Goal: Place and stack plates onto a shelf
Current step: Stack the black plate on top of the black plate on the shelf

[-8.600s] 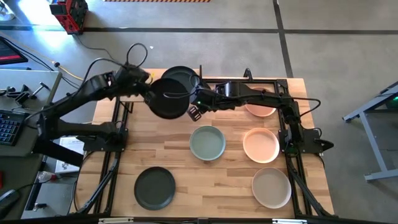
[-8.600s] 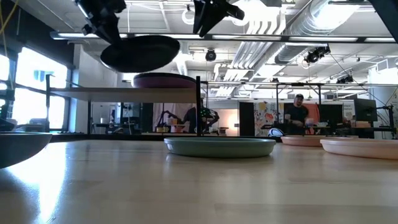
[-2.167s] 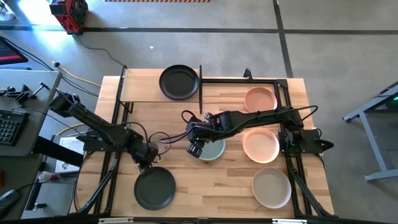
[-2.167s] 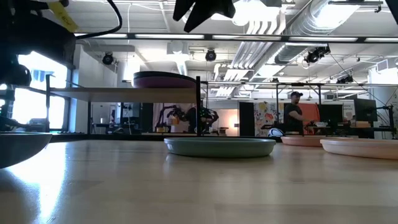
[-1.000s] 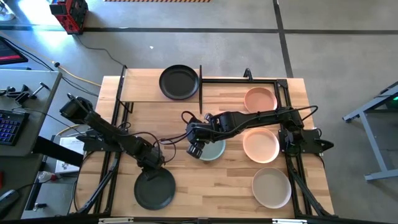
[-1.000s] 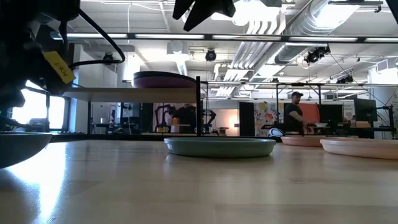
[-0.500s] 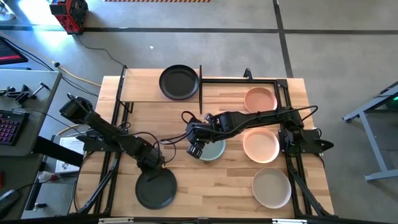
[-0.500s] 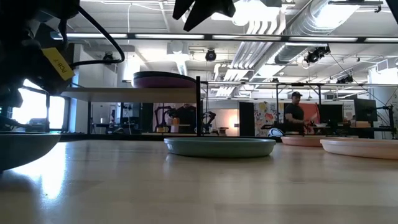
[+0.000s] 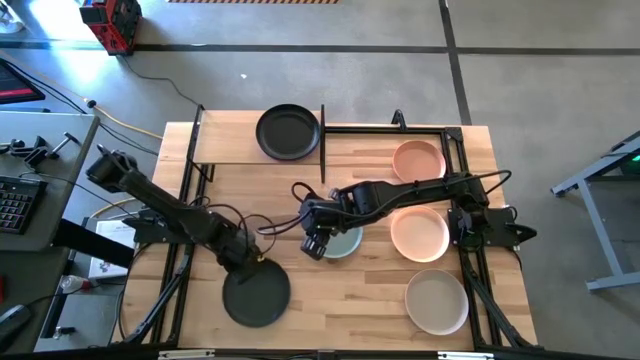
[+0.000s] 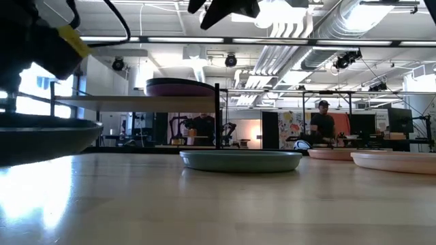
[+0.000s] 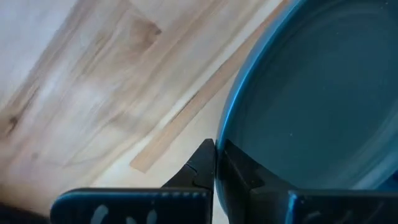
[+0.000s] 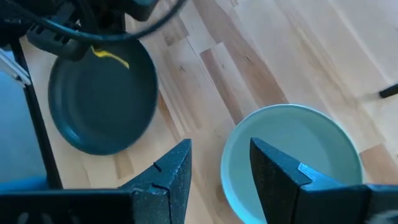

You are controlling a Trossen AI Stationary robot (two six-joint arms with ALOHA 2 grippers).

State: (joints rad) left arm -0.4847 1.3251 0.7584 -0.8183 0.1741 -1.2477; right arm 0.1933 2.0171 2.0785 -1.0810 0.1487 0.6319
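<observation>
My left gripper (image 9: 250,264) is shut on a dark grey plate (image 9: 256,297) at the table's near left; the same plate (image 10: 41,139) shows raised in the low view. My right gripper (image 9: 316,241) hangs open above the near-left rim of a sage green plate (image 9: 343,241), which rests by its base on the table. The shelf (image 9: 225,148) stands at the far left on thin black posts. It carries a black plate (image 9: 288,132), which sits on top of a purple plate (image 10: 180,87). My left gripper pinches the dark grey plate's rim (image 11: 225,134) between its two fingers, one inside the rim and one outside. The fingers come steeply from above at the plate's far edge. The plate is lifted off the table, roughly level.
Two peach plates (image 9: 418,160) (image 9: 418,232) and a beige plate (image 9: 436,300) lie along the table's right side. Black frame rails (image 9: 460,200) run along the table's left and right edges. Bare wood lies between the near plates. A person (image 10: 324,122) stands far behind the table.
My left gripper has shut on the dark grey plate's far rim and risen, rolling a little. The plate has come up off the table and shifted slightly toward the right.
</observation>
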